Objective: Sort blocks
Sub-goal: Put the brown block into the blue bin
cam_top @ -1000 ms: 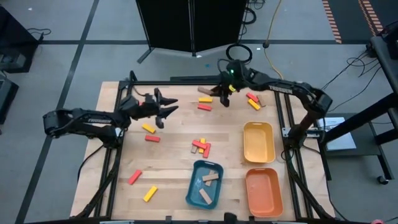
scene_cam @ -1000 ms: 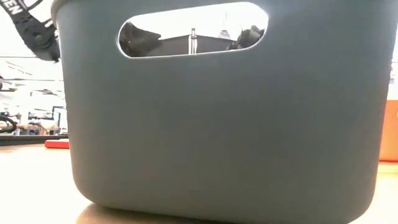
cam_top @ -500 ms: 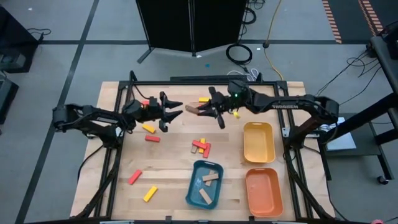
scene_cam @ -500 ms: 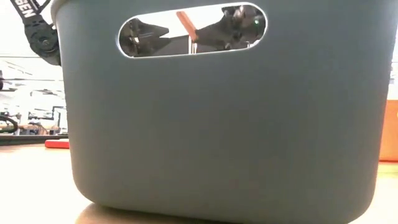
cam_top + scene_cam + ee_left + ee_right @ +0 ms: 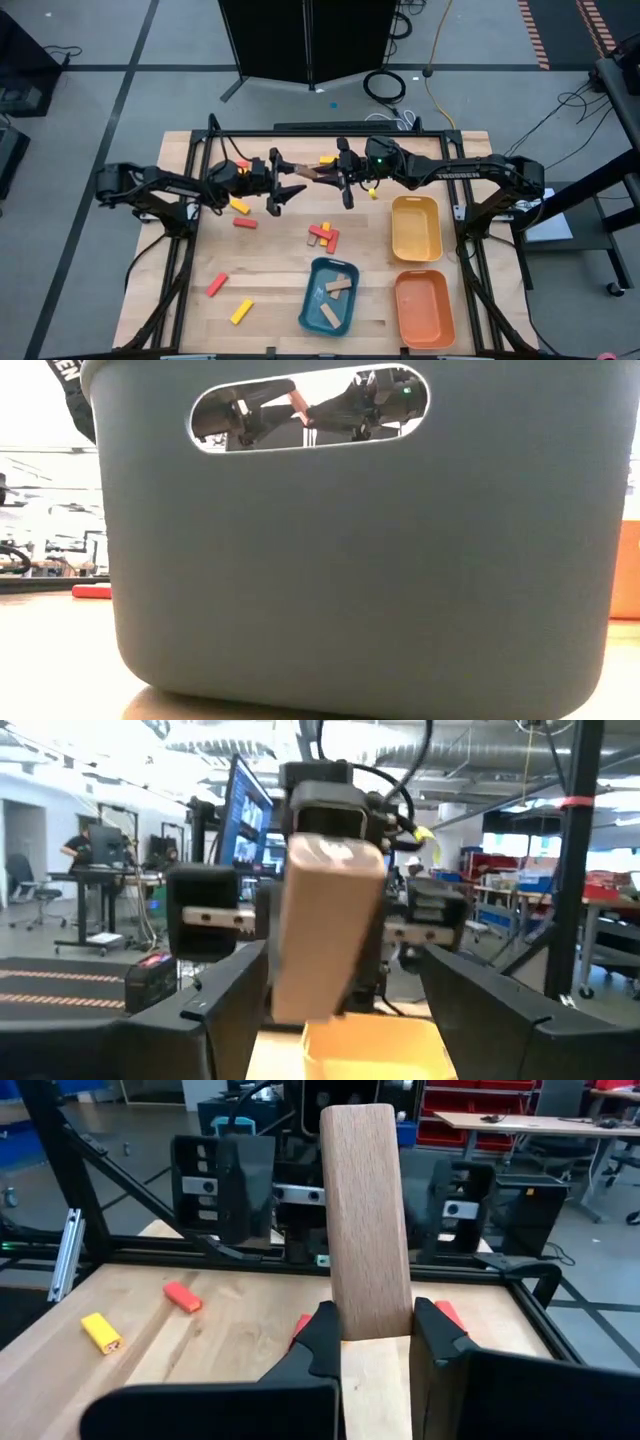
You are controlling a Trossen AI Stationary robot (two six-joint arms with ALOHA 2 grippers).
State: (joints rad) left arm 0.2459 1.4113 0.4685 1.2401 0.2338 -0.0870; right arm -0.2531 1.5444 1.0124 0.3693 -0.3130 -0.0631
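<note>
Tan block point(image 5: 365, 1220) clamped in right gripper point(image 5: 372, 1342); left gripper point(image 5: 283, 180), now widened and brought closer, positioned for handover.

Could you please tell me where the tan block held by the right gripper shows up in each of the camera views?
High view: tan block at table's far middle, between both grippers.
Low view: seen through the grey bin's handle slot.
Left wrist view: centre, end-on.
Right wrist view: upright in the right gripper.
Shared landmark: the left gripper facing it.

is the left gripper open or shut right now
Open: the left gripper has its fingers spread on either side of the tan block that the right gripper holds.
</note>
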